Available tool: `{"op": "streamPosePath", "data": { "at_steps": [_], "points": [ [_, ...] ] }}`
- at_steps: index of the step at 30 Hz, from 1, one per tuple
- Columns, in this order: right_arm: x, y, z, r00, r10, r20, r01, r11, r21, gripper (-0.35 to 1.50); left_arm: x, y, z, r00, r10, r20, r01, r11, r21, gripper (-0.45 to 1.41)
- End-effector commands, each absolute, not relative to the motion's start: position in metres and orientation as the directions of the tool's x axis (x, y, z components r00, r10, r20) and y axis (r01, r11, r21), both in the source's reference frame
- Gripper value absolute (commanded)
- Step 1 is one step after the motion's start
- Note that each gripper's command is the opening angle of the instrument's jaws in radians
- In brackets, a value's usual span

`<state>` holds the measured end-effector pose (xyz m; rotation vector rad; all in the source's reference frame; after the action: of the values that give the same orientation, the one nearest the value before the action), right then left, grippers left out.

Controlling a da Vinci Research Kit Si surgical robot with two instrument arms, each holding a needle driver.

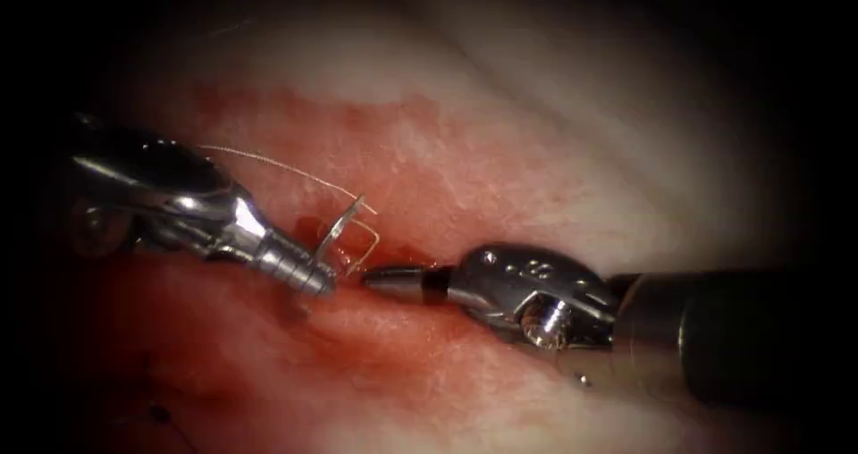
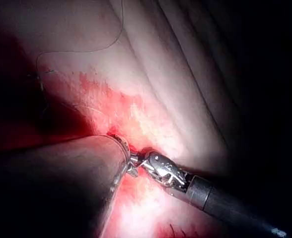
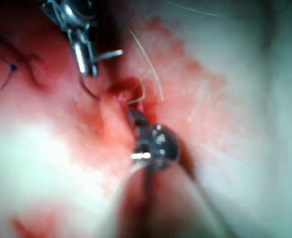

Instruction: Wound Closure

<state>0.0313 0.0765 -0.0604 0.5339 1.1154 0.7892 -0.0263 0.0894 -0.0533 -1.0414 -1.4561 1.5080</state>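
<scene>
Left tool (image 1: 313,280) is clamped on the needle (image 1: 338,231) near one end, the curve standing up over the cut (image 1: 357,280). Right tool (image 1: 384,281) sits clenched, holding nothing, tip just beside the needle. Thread (image 1: 268,163) trails across the tissue (image 1: 500,168).

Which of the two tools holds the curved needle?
The left arm's tool, coming from the picture's left, grips the curved needle in shut jaws. The right arm's tool points its tip toward it with jaws shut on nothing.
</scene>
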Motion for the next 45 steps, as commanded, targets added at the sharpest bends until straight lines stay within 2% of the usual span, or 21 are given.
{"op": "streamPosePath", "data": {
  "at_steps": [1,9,20,28,35,38,40,41,42,45],
  "points": [
    [0.0316,0.077,-0.060,0.221,0.775,-0.592,-0.286,0.632,0.720,-0.35,-0.0265,0.089,-0.053,-0.363,0.931,-0.042,0.009,-0.041,-0.999,-0.35],
    [0.0300,0.079,-0.064,0.197,0.748,-0.634,-0.310,0.661,0.684,-0.35,-0.0251,0.089,-0.053,-0.368,0.929,-0.028,0.008,-0.027,-1.000,-0.35],
    [0.0344,0.076,-0.063,0.224,0.731,-0.644,-0.293,0.681,0.671,-0.35,-0.0252,0.090,-0.060,-0.338,0.941,-0.019,0.054,-0.001,-0.999,-0.35],
    [0.0339,0.076,-0.060,0.234,0.719,-0.654,-0.317,0.692,0.648,-0.35,-0.0253,0.090,-0.062,-0.332,0.942,-0.053,0.072,-0.031,-0.997,-0.35],
    [0.0339,0.076,-0.060,0.237,0.718,-0.654,-0.317,0.694,0.647,-0.35,-0.0249,0.091,-0.065,-0.308,0.932,-0.190,0.121,-0.160,-0.980,-0.35],
    [0.0339,0.076,-0.060,0.240,0.718,-0.654,-0.317,0.694,0.646,-0.35,-0.0245,0.092,-0.067,-0.276,0.910,-0.311,0.148,-0.279,-0.949,-0.35],
    [0.0338,0.076,-0.060,0.239,0.718,-0.654,-0.323,0.694,0.644,-0.35,-0.0242,0.092,-0.069,-0.235,0.851,-0.470,0.177,-0.438,-0.882,-0.35],
    [0.0338,0.076,-0.060,0.239,0.718,-0.654,-0.323,0.694,0.644,-0.15,-0.0240,0.092,-0.069,-0.200,0.778,-0.595,0.190,-0.565,-0.803,-0.35],
    [0.0338,0.076,-0.060,0.239,0.718,-0.654,-0.323,0.694,0.644,0.05,-0.0239,0.092,-0.069,-0.189,0.756,-0.626,0.179,-0.601,-0.779,-0.35],
    [0.0338,0.076,-0.060,0.242,0.719,-0.652,-0.322,0.693,0.645,0.26,-0.0236,0.093,-0.069,-0.158,0.658,-0.736,0.163,-0.718,-0.677,-0.35]
  ]
}}
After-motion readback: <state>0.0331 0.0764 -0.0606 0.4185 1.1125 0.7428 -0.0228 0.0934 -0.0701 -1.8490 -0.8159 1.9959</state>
